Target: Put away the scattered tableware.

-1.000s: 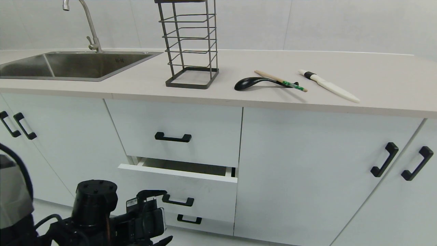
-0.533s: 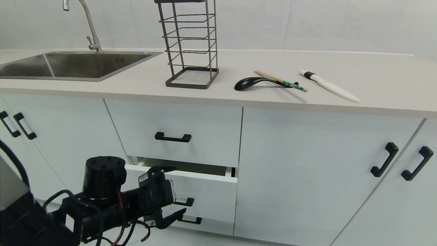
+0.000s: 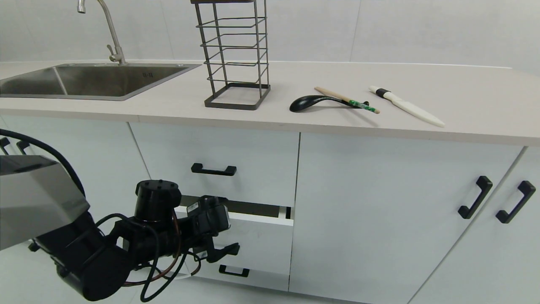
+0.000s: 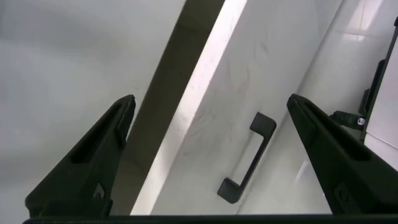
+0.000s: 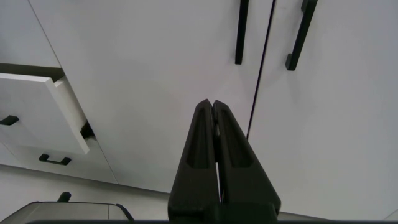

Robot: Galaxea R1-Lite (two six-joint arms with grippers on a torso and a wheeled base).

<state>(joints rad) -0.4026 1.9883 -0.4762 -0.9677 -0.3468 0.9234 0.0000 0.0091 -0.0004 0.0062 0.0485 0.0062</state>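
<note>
Nearing the drawer handle (image 4: pixel 244 159), left hand (image 4: pixel 211 106) higher than before, spread.

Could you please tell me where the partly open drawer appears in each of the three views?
Head view: the partly open drawer sits low, left of centre, under the closed top drawer.
Left wrist view: its front is framed by the open left gripper.
Right wrist view: it juts out beside the cabinet door, aside from the shut right gripper.
Shared landmark: its black handle.
</note>
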